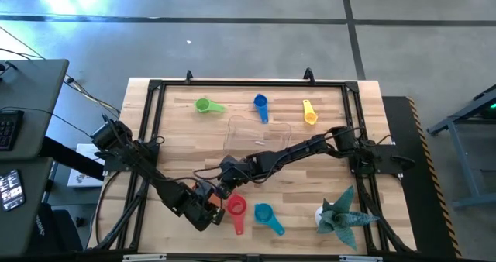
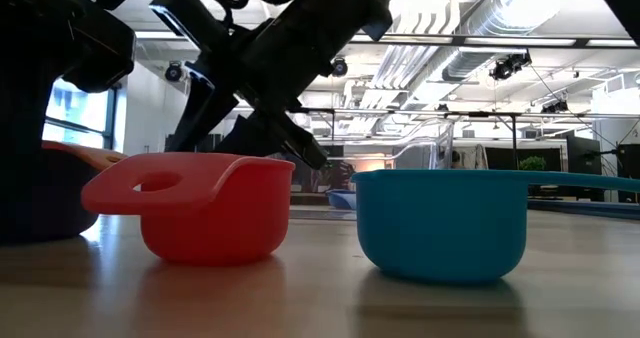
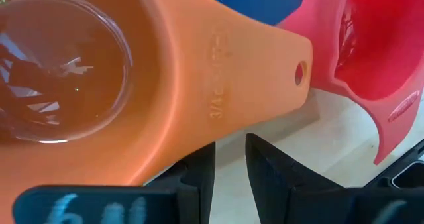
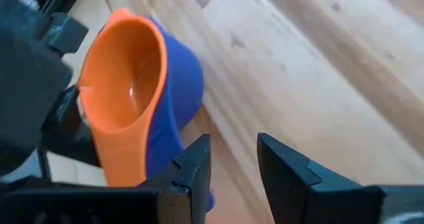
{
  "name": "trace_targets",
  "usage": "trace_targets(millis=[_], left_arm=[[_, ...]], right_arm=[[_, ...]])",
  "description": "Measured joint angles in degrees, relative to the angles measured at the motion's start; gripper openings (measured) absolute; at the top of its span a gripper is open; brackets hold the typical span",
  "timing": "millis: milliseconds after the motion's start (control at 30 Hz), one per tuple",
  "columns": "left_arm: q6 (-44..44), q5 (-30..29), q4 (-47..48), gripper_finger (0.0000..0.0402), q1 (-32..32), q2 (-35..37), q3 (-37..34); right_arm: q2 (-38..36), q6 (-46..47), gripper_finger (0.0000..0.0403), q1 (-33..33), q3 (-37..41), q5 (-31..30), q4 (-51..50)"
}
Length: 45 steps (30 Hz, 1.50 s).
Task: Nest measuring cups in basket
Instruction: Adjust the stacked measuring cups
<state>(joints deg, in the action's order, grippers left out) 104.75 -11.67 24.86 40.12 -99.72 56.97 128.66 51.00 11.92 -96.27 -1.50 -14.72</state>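
A wooden table (image 1: 325,177) holds a clear, shallow basket (image 1: 267,126) near its middle, and the basket is empty. Both dark arms reach in and meet just beside the basket, on its near side, the side facing the robot.

A spiky potted succulent (image 1: 341,214) sits well apart from the basket, off its near right corner.

Between the basket and the table's near edge, a red cup (image 1: 235,207) and a teal cup (image 1: 264,212) sit upright side by side, close together but not touching.

Where the arms meet, an orange cup (image 3: 132,105) sits nested inside a dark blue cup (image 4: 182,85), outside the basket. The left gripper (image 3: 228,144) is right at the orange cup's handle, its jaws a narrow gap apart with bare table showing between them. Whether the tips pinch the handle cannot be told. The right gripper (image 4: 232,148) is just beside the dark blue cup, jaws apart over bare wood. It does not grip that cup.

Beyond the basket's far side, three smaller cups lie in a row: a green cup (image 1: 203,105), a far blue cup (image 1: 260,101) and a yellow cup (image 1: 310,115).

What could go wrong: the two grippers crowd one small stack, so a slight pull from either could tip the orange cup out. The red cup is near enough to be knocked. The light basket could slide if an arm brushes its wall.
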Motion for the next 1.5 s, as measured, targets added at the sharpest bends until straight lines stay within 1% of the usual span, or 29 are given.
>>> trace_targets(millis=[167,467,633,800,1067,1267,1400,1500], left_arm=[[0.00,-1.35,0.19,0.0074,-0.22,0.00,0.00],[-0.47,-1.39,0.64,0.0074,-1.09,0.00,0.00],[-1.53,-0.90,0.53,0.0074,-1.04,-0.59,0.00],[-1.97,-1.86,-2.15,0.0074,-0.71,-1.01,-0.03],[-4.49,-3.92,-2.45,0.0074,-0.26,-1.03,-0.02],[-6.04,-4.10,-2.54,0.0074,-0.26,-1.01,-0.03],[-7.16,-5.52,-2.98,0.0074,-0.08,-1.03,-0.02],[-8.05,-5.72,-4.07,0.0074,-0.02,-1.01,-0.02]], right_arm=[[0.00,0.00,0.0114,-0.05,0.00,-0.61,-0.07],[0.44,0.10,0.0114,0.40,0.00,-1.31,-0.26],[1.75,2.94,0.0114,0.40,0.02,2.57,0.28],[1.73,2.01,0.0114,0.37,0.00,3.74,0.73],[1.73,2.07,0.0114,0.40,-0.02,6.36,2.61],[1.73,2.86,0.0114,0.59,-0.02,6.93,2.59],[1.73,4.50,0.0114,0.62,-0.02,9.01,2.58],[1.73,4.20,0.0114,0.76,-0.02,9.15,2.71]])
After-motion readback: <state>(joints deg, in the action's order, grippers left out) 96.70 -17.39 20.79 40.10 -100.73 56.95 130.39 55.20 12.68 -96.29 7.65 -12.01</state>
